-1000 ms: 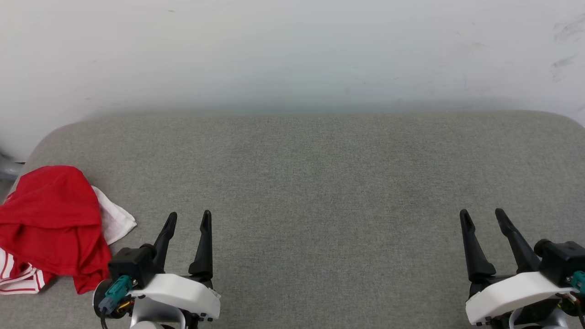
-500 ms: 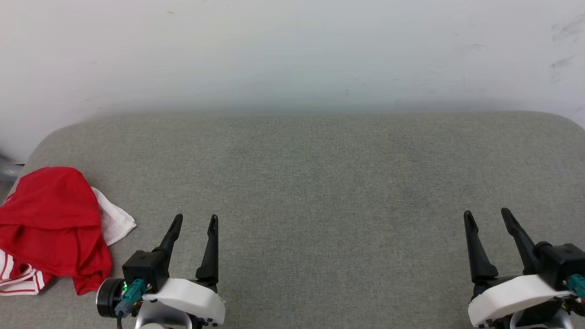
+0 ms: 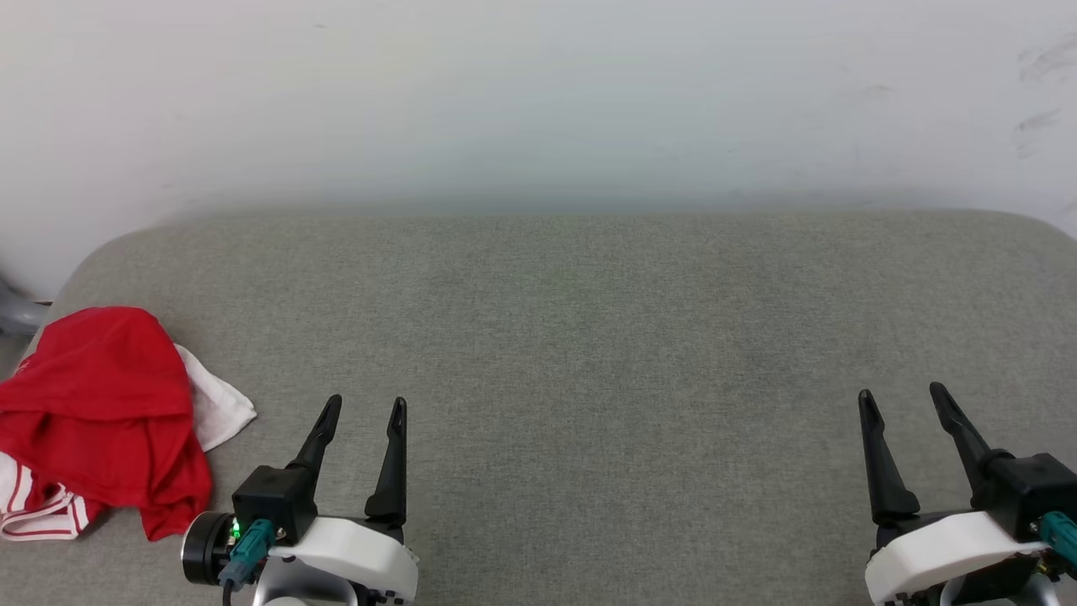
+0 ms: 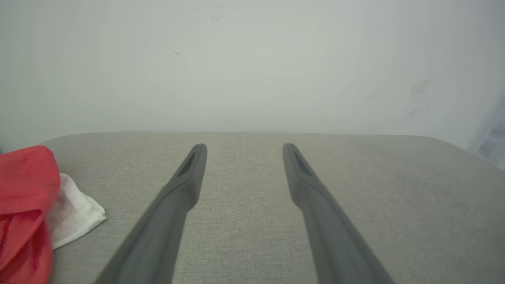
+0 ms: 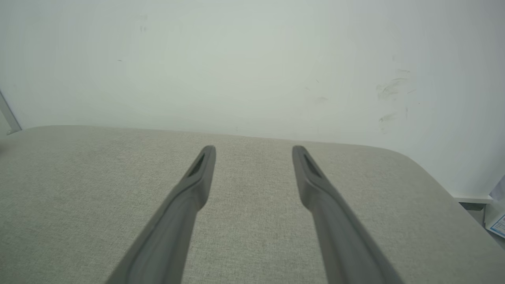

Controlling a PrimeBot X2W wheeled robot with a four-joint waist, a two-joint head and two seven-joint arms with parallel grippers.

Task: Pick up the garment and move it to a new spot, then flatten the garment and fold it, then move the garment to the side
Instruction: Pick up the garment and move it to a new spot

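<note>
The garment (image 3: pixel 101 412) lies crumpled at the left end of the grey padded surface (image 3: pixel 589 337), a red heap with a white sleeve poking out to the right and striped trim at the bottom left. Its lettering is hidden. In the left wrist view the garment (image 4: pixel 27 205) sits at the left edge. My left gripper (image 3: pixel 366 408) stands open and empty just right of the heap, apart from it. My right gripper (image 3: pixel 900 397) is open and empty near the lower right. Both wrist views show open grippers, the left gripper (image 4: pixel 241 148) and the right gripper (image 5: pixel 254 150), over bare fabric.
A white wall (image 3: pixel 538 101) rises straight behind the padded surface. A grey metal part (image 3: pixel 17 311) shows past the surface's left edge. The surface's right corner rounds off, with a floor gap and a box (image 5: pixel 498 221) beyond it.
My left gripper has shifted slightly to the right in the head view. The right gripper stayed at about the same height. The garment lies as before; the head view shifted slightly.
</note>
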